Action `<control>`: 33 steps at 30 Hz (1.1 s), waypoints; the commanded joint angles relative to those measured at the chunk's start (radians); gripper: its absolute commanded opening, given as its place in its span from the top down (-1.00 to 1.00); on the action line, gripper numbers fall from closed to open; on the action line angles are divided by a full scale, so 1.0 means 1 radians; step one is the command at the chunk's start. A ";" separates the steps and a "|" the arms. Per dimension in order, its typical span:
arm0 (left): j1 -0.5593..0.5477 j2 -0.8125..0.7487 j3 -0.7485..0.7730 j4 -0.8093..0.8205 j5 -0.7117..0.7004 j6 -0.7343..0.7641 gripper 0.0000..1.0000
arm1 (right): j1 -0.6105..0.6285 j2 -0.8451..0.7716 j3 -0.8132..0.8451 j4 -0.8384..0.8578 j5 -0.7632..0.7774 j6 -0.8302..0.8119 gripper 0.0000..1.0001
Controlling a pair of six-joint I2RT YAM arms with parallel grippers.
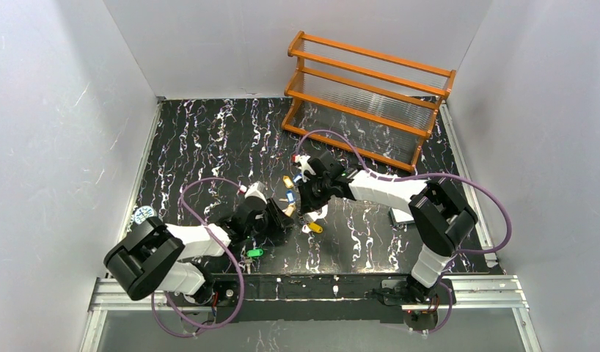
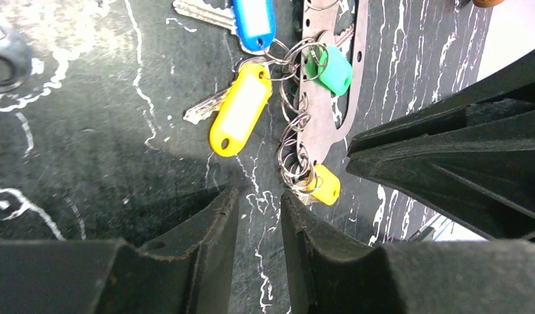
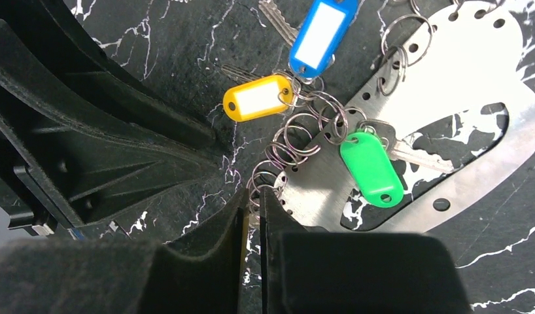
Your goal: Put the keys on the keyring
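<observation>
Your left jaws stand slightly parted over bare tabletop [image 2: 88, 163], with nothing between them. The key cluster lies just beyond their tips. Your right jaws are drawn almost together, leaving a thin slit. Small wire rings [image 3: 278, 157] sit at their tips; you cannot tell whether one is pinched.

The keyring [image 3: 474, 78] lies flat on the tabletop between the two arms. The yellow key [image 3: 257, 97], blue key [image 3: 320, 33] and green key [image 3: 373, 169] are chained by wire rings along its perforated edge. The green key lies across its opening. A smaller yellow tag [image 2: 324, 184] sits at one end. A separate green tag [image 1: 254, 253] lies apart, beside the left arm [image 1: 202, 238].
</observation>
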State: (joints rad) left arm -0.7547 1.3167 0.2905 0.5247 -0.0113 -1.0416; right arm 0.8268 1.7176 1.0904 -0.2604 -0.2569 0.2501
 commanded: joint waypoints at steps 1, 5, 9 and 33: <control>0.002 0.073 0.045 0.040 0.046 -0.005 0.43 | -0.036 0.013 -0.024 0.035 -0.054 0.024 0.63; 0.003 0.157 0.066 0.106 0.086 -0.028 0.45 | -0.060 0.006 -0.044 0.044 -0.097 0.033 0.64; 0.002 0.239 0.070 0.206 0.128 -0.062 0.49 | -0.075 -0.006 -0.072 0.054 -0.138 0.044 0.71; 0.001 0.239 0.066 0.264 0.087 -0.077 0.70 | -0.077 -0.052 -0.177 0.090 -0.168 0.057 0.95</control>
State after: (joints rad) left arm -0.7547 1.5642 0.3580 0.7715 0.0929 -1.1206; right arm 0.7521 1.7210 0.9291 -0.1978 -0.4484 0.3107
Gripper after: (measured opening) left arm 0.154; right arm 0.033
